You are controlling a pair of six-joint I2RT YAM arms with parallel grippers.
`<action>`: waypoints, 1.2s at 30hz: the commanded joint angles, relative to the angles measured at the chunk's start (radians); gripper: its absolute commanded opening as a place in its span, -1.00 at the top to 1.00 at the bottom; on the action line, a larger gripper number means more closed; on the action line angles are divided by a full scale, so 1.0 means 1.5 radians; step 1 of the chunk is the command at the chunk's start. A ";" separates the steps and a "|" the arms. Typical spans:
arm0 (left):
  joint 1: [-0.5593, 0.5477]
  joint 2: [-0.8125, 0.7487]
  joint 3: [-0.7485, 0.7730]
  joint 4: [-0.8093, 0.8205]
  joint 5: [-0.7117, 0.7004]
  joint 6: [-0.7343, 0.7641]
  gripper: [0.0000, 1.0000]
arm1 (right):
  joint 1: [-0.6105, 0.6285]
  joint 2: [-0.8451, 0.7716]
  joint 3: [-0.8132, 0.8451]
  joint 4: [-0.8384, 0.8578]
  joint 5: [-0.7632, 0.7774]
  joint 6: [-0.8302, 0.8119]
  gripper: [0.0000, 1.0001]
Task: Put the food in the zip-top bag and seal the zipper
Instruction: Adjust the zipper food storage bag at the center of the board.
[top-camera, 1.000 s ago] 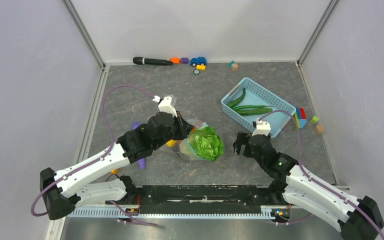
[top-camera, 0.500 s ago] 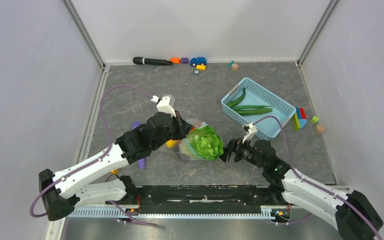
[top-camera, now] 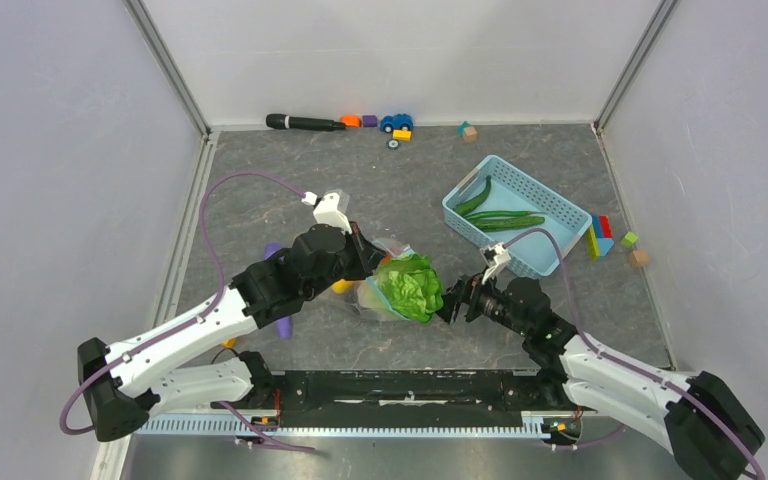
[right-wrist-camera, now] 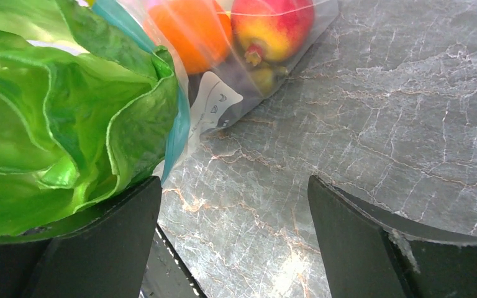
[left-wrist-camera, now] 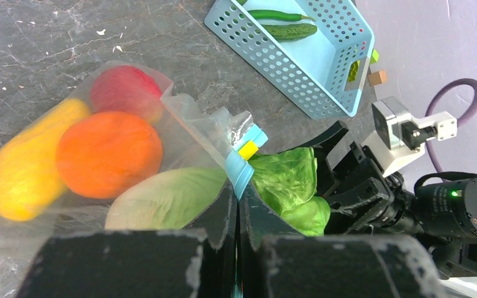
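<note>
A dark grey, marble-veined table surface (top-camera: 260,190) is enclosed on three sides by plain pale walls (top-camera: 60,150), with metal frame posts (top-camera: 165,65) rising at the two far corners. Along the far edge a black stick-shaped object (top-camera: 303,123), a blue toy car (top-camera: 396,122) and a few small blocks are lined up. Toward the far right corner a light-blue lattice basket (top-camera: 538,186) is set at an angle, with long green pods (top-camera: 500,220) lying in it. More coloured blocks (top-camera: 601,236) are scattered just beside it, at the right edge.

The zip-top bag (left-wrist-camera: 180,118) is found near the middle of the surface, somewhat toward the near edge. An orange (left-wrist-camera: 109,154), a red round fruit (left-wrist-camera: 126,92) and a yellow mango (left-wrist-camera: 22,177) are seen inside it. The lettuce (top-camera: 410,287) is lodged in the bag's mouth, partly in and partly out.

The zipper (left-wrist-camera: 241,171) is pinched by the left gripper (left-wrist-camera: 238,197), whose jaws are closed on the teal strip. The right gripper (right-wrist-camera: 234,183) is held wide apart, nothing gripped, with the lettuce lying against one finger.
</note>
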 commanded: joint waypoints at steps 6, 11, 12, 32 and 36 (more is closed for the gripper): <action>-0.003 -0.016 -0.021 0.056 0.017 -0.032 0.96 | -0.002 0.087 -0.005 0.231 -0.001 0.087 -0.77; -0.003 -0.021 -0.029 0.064 0.016 -0.037 0.96 | -0.001 0.125 -0.003 0.269 -0.053 0.098 -0.71; -0.003 -0.021 -0.029 0.065 0.017 -0.037 0.96 | -0.001 0.132 -0.004 0.268 -0.057 0.098 -0.69; -0.002 -0.026 -0.030 0.078 0.014 -0.044 0.96 | 0.047 0.213 -0.018 0.321 -0.056 0.099 -0.32; -0.002 -0.024 -0.032 0.078 0.025 -0.047 0.96 | 0.069 0.249 -0.004 0.366 -0.042 0.118 -0.25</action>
